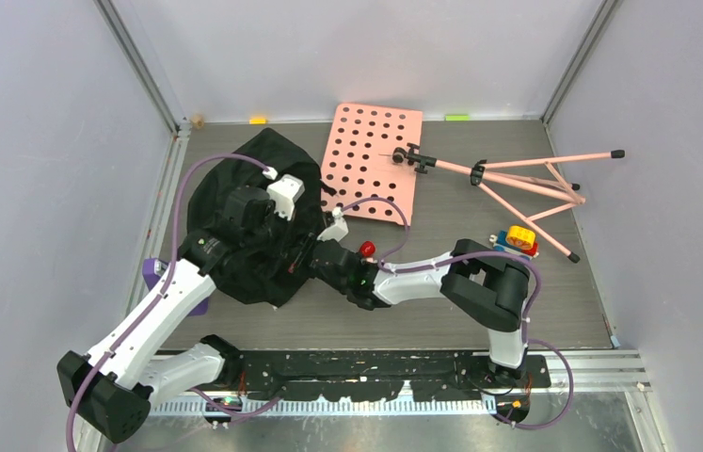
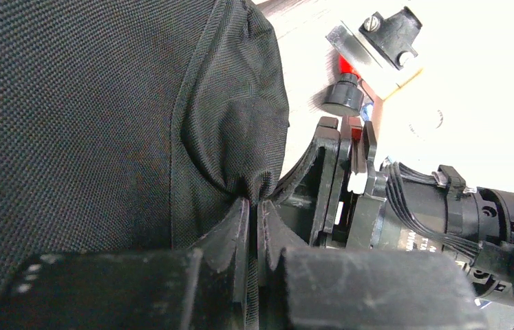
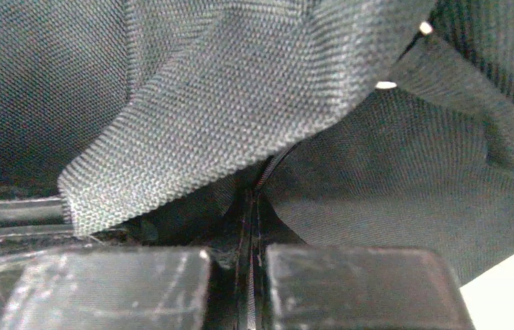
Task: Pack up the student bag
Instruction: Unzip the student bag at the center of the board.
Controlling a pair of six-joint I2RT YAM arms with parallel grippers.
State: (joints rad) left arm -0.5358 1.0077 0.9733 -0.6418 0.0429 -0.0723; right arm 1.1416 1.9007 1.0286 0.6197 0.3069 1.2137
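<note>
A grey wood-grain tabletop (image 1: pixel 441 315) sat boxed in by pale lavender walls (image 1: pixel 46 141), with both arms bolted at its near edge.

The left tool (image 2: pixel 252 206) was closed, its two black fingers (image 2: pixel 230 230) pinching a gathered fold of coarse black fabric. That fabric belonged to the student bag (image 1: pixel 277 149), which filled the left half of the left wrist view. The right tool (image 3: pixel 254 206) was likewise closed on the student bag, with a zipper edge running down between its fingers (image 3: pixel 350 282) and a flap of woven cloth draped just above them. The two tools met at the bag's right side, the right wrist just beside the left one's grip.

The student bag lay slumped on the left-centre of the tabletop. A purple object (image 1: pixel 152 273) peeked out beside the left forearm. A small red knob (image 1: pixel 366 249) stood just right of the bag, near the right arm. Behind it lay a pink perforated panel (image 1: pixel 373 160), joined to a pink folding tripod (image 1: pixel 540 179) spread flat toward the right wall. A red, yellow and blue toy (image 1: pixel 517 239) rested near the tripod's feet.
</note>
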